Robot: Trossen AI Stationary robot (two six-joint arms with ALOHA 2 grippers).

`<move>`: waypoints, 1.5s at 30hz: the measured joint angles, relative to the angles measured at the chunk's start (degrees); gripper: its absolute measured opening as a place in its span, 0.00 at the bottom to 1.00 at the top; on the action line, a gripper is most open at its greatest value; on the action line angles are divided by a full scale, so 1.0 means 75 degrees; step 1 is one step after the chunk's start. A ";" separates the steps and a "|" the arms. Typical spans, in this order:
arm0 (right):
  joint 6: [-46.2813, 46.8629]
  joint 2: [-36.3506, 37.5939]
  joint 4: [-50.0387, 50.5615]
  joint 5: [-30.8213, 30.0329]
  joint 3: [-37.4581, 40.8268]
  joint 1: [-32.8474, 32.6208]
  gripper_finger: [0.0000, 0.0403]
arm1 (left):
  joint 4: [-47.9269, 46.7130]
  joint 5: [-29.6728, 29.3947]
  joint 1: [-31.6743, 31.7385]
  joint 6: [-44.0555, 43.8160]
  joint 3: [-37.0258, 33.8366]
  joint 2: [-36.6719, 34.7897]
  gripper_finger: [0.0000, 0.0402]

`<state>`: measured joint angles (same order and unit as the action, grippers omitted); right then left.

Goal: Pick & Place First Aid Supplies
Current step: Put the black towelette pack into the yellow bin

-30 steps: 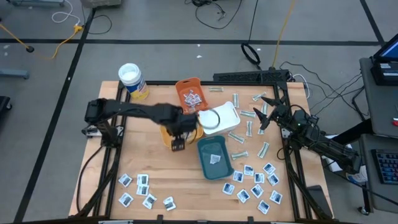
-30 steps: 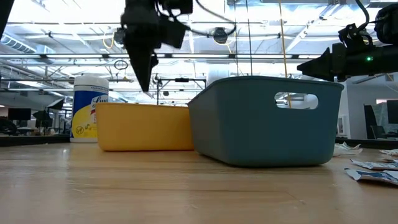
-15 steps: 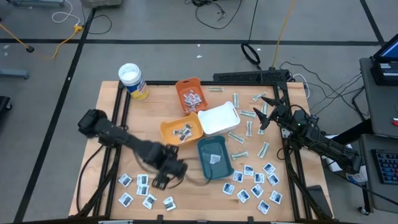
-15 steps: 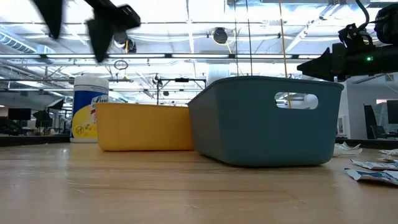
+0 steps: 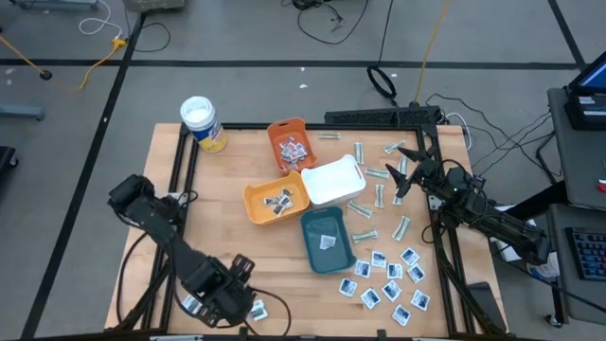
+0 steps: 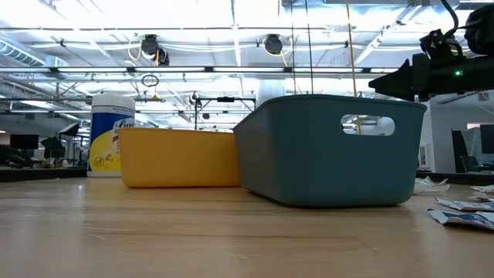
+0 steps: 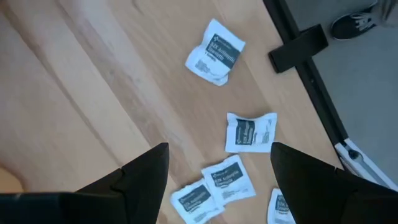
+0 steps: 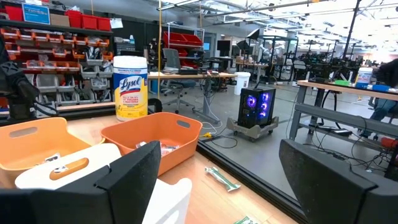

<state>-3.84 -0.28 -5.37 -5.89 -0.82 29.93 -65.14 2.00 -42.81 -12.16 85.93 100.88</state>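
Note:
Several white square sachets (image 7: 250, 132) lie flat on the wood at the table's near left. My left gripper (image 7: 219, 149) hangs open above them, pointing down, with nothing between its fingers; in the high view the left gripper (image 5: 225, 299) covers most of that group, leaving a sachet (image 5: 258, 308) showing on each side. More sachets (image 5: 388, 279) lie at the near right. Pale strips (image 5: 365, 156) lie flat at the far right. My right gripper (image 5: 402, 175) waits open and level at the far right, touching nothing.
Four trays stand mid-table: orange (image 5: 289, 144), yellow-orange (image 5: 275, 201) with a few packets, white (image 5: 333, 180) and teal (image 5: 327, 242) with one packet. A white-lidded canister (image 5: 202, 123) stands far left. A black frame rail (image 7: 311, 81) runs along the table edge beside the sachets.
My left gripper has swung from above the yellow-orange tray toward the table's near left corner, rolling about its downward-pointing line, and has left the low view. It now hangs over the near-left sachets. The sachets and trays have not moved.

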 joint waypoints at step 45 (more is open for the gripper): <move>0.0000 -0.0002 0.0000 0.0000 0.0000 -0.0001 0.80 | 0.0282 -0.0505 -0.0312 0.0606 0.2063 0.3820 0.62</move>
<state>-3.84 -0.30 -5.37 -5.89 -0.82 29.92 -63.03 -1.79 -45.15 -7.62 101.41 129.54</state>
